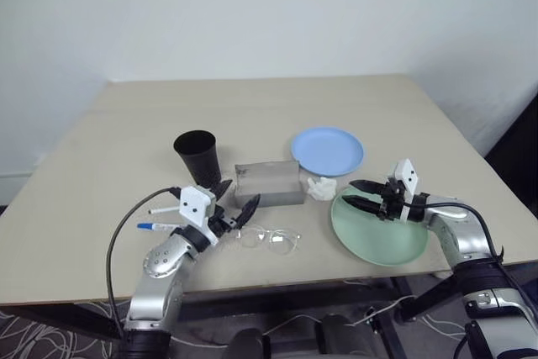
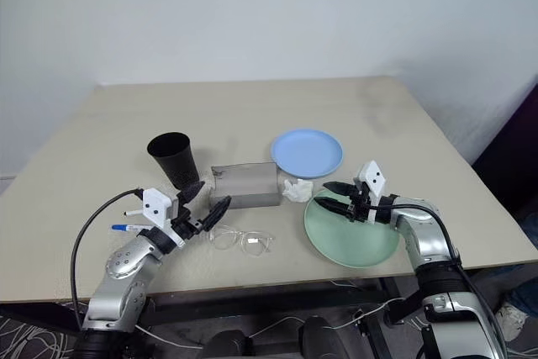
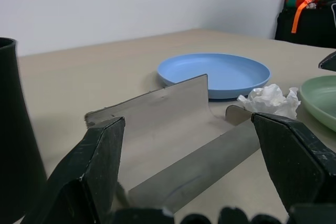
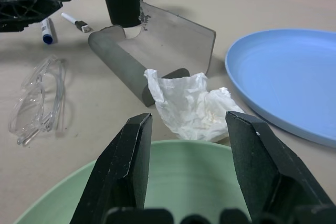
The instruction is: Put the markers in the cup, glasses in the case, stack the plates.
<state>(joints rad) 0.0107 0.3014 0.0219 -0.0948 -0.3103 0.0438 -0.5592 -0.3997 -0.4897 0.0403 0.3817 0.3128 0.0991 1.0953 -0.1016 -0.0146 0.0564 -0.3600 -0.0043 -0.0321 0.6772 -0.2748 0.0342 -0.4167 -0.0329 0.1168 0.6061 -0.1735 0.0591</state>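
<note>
left gripper (image 1: 237,197) – fingers spread wide, empty, hovering just above the table between the black cup (image 1: 197,157) and the grey case (image 1: 269,183), aimed toward the case; well placed, by my reading, for either the case or the glasses (image 1: 270,238) lying just in front of it.
right gripper (image 1: 363,194) – part open, grasping nothing, poised over the far left rim of the mint green plate (image 1: 380,230); likely lining up on that rim.
light blue plate (image 1: 328,150) – flat on the table beyond the green one, apart from it, not yet stacked.
markers (image 1: 160,217) – two, lying loose left of the left gripper, outside the cup.
case – open, empty.
tissue wad (image 1: 320,187) – between case and plates, crowding the gap.
table (image 1: 252,107) – green plate sits close to the front edge; far half offers free room.
</note>
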